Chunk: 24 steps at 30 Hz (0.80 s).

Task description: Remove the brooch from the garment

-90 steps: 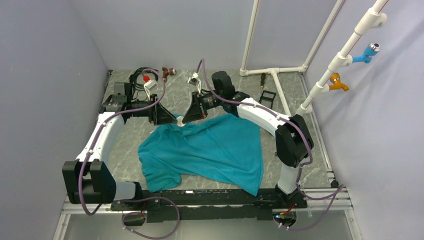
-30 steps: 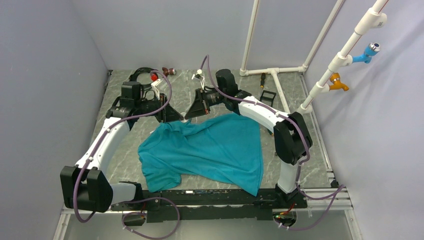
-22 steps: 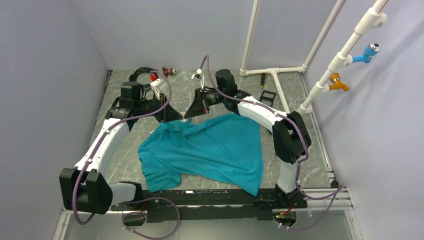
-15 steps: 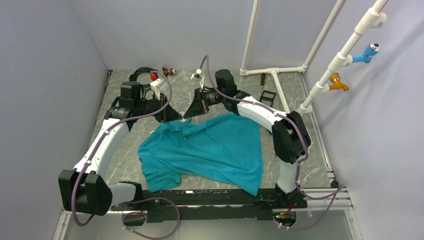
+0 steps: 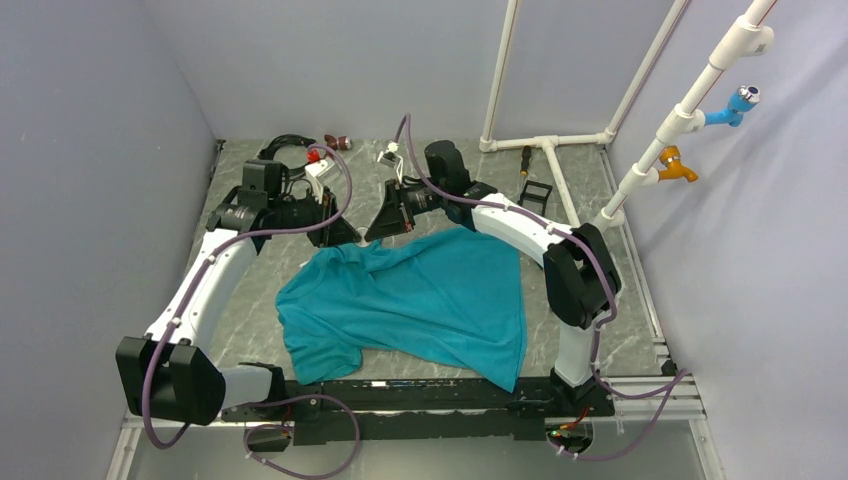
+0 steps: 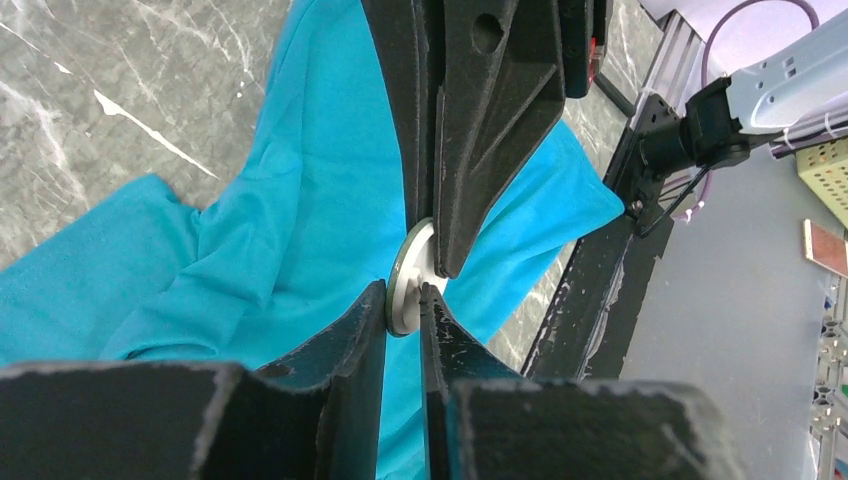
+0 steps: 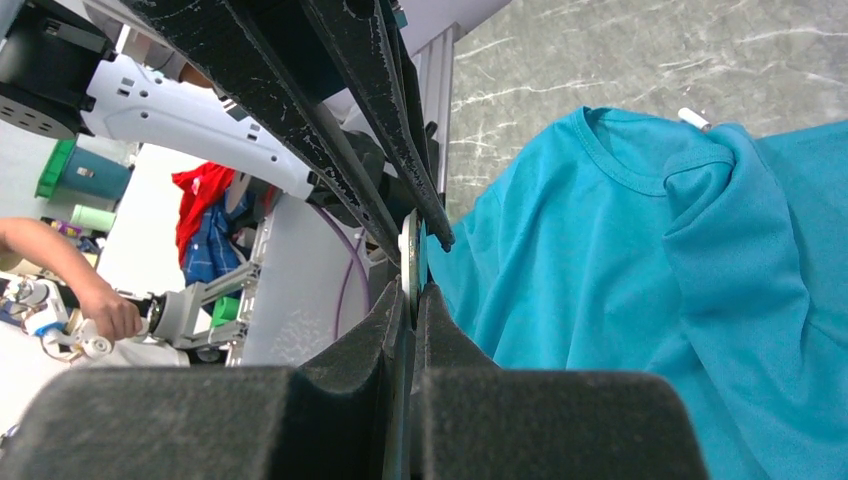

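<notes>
The teal-blue garment lies spread on the marble table, its collar end at the back left. The brooch is a small round disc, pale grey in the left wrist view and edge-on in the right wrist view. My left gripper is shut on its lower edge. My right gripper is shut on the same disc from the opposite side. Teal fabric lies well below the disc. Both sets of fingertips meet nose to nose above the collar.
A reddish-brown tool and a black cable coil lie at the back left. A screwdriver, a black bracket and white pipes stand at the back right. A small white piece lies beside the collar.
Both grippers, still pinched together on the disc, have shifted slightly left over the last second. The shirt's collar has not followed them. The rest of the shirt has not moved.
</notes>
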### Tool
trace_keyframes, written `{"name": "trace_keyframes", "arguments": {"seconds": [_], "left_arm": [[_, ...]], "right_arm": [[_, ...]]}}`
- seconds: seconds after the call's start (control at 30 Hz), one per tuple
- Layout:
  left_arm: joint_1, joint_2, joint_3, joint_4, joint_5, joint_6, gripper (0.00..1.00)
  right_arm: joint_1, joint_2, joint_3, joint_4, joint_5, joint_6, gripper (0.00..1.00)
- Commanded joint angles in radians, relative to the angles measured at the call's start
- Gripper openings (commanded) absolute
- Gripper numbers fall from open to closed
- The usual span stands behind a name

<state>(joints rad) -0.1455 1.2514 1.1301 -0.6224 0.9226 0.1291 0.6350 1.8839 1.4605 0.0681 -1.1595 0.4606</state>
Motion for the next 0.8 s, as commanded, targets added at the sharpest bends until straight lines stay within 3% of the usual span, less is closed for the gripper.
{"name": "trace_keyframes", "arguments": {"seconds": [0.0, 0.5, 0.63, 0.77], "left_arm": [[0.018, 0.016, 0.059, -0.055, -0.048, 0.141, 0.17], [0.018, 0.013, 0.093, -0.1, 0.099, 0.197, 0.37], [0.019, 0.006, 0.096, -0.09, 0.128, 0.178, 0.47], [0.029, -0.005, 0.083, -0.047, 0.15, 0.13, 0.49]], "right_arm": [[-0.003, -0.037, 0.047, -0.047, -0.053, -0.018, 0.0], [0.002, -0.032, 0.061, -0.065, -0.041, -0.054, 0.0], [0.002, -0.031, 0.065, -0.101, -0.036, -0.07, 0.0], [0.002, -0.041, 0.067, -0.129, -0.029, -0.108, 0.0]]}}
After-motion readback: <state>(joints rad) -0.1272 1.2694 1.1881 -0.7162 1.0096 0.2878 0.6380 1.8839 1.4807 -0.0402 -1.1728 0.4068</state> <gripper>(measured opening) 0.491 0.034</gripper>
